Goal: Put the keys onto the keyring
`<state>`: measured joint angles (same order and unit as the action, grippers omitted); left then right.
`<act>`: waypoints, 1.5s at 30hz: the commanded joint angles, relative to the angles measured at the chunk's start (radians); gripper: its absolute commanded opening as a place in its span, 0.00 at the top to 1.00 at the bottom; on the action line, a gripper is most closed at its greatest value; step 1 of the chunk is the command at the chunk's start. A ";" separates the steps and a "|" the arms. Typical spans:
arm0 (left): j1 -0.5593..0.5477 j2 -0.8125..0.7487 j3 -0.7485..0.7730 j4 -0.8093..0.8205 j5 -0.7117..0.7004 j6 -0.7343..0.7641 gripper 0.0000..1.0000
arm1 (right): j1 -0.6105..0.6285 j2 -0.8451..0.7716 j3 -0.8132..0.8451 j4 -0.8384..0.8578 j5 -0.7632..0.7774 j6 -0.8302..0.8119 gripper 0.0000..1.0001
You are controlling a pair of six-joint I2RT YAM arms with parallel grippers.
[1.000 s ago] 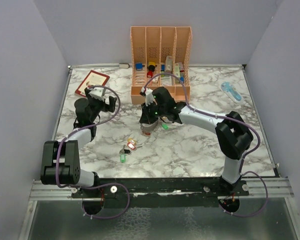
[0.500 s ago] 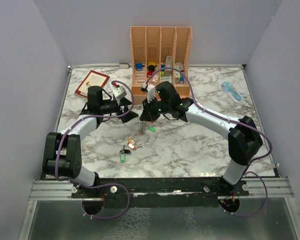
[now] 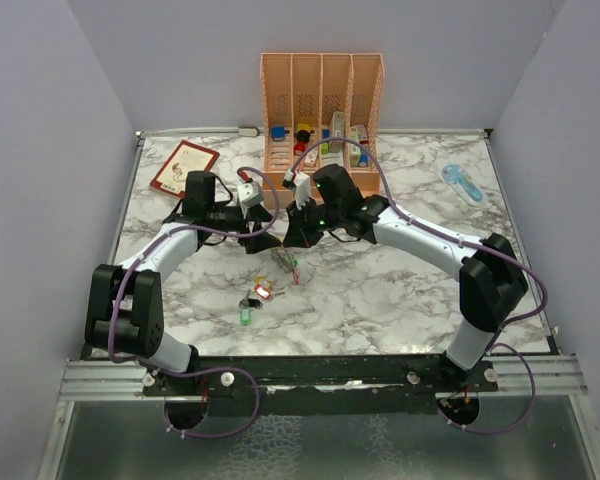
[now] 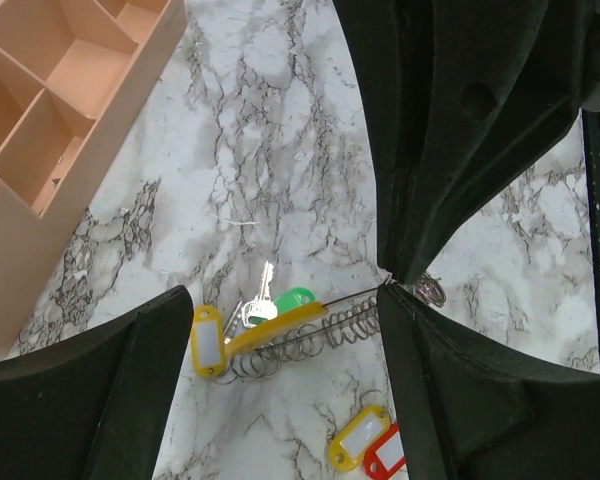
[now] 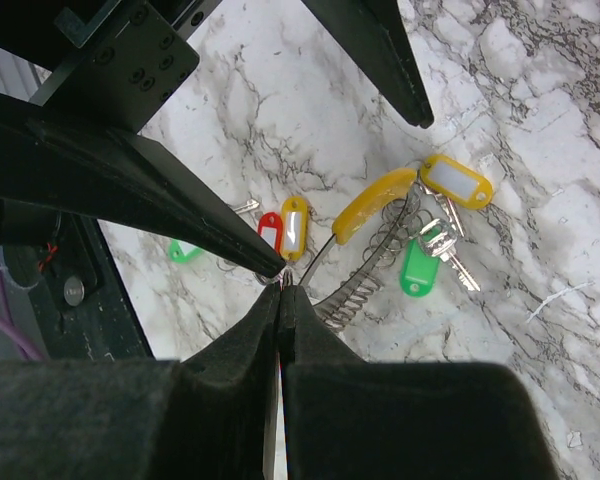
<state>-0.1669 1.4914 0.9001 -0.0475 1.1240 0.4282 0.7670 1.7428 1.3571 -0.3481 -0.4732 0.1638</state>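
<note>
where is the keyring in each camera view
Top external: keyring just below centre, close under the right gripper.
Left wrist: lower centre, a wire coil running right to the dark fingertips that pinch it.
Right wrist: right of centre, leading from that gripper's closed tips.
Shared landmark: the red and yellow tags lying together on the marble.

A peach slotted plastic organizer [image 3: 322, 75] stands at the back centre of the marbled desk [image 3: 400, 290], with a red rectangular card [image 3: 185, 165] to its left and a blue plastic tool [image 3: 462, 183] to its right. In front of it is the silvery wire keyring [image 3: 285, 262], with loose tagged metal keys [image 3: 253, 300] nearer and to the left.
</note>
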 commanded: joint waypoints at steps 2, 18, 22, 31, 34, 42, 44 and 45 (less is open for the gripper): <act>-0.010 0.006 0.038 -0.139 0.061 0.130 0.23 | 0.008 -0.043 0.043 0.003 -0.033 -0.012 0.99; -0.039 0.021 0.089 -0.278 0.108 0.288 0.24 | 0.008 -0.047 0.043 -0.003 -0.067 -0.023 0.99; -0.053 0.027 0.104 -0.350 0.127 0.374 0.32 | 0.008 -0.051 0.039 -0.002 -0.073 -0.024 0.99; -0.069 0.048 0.126 -0.486 0.134 0.528 0.50 | 0.008 -0.055 0.046 -0.010 -0.082 -0.025 0.99; -0.069 0.070 0.152 -0.576 0.129 0.604 0.50 | 0.007 -0.056 0.052 -0.021 -0.088 -0.032 0.99; -0.069 0.119 0.221 -0.760 0.171 0.791 0.53 | 0.008 -0.049 0.054 -0.043 -0.104 -0.038 0.99; -0.069 0.126 0.235 -0.786 0.177 0.816 0.54 | 0.007 -0.045 0.052 -0.048 -0.108 -0.041 0.99; -0.070 0.130 0.240 -0.800 0.179 0.828 0.54 | 0.007 -0.043 0.052 -0.049 -0.110 -0.042 0.99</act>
<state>-0.2314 1.6028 1.1027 -0.7319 1.2324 1.1370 0.7670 1.7241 1.3792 -0.3946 -0.5442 0.1387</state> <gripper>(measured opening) 0.467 0.015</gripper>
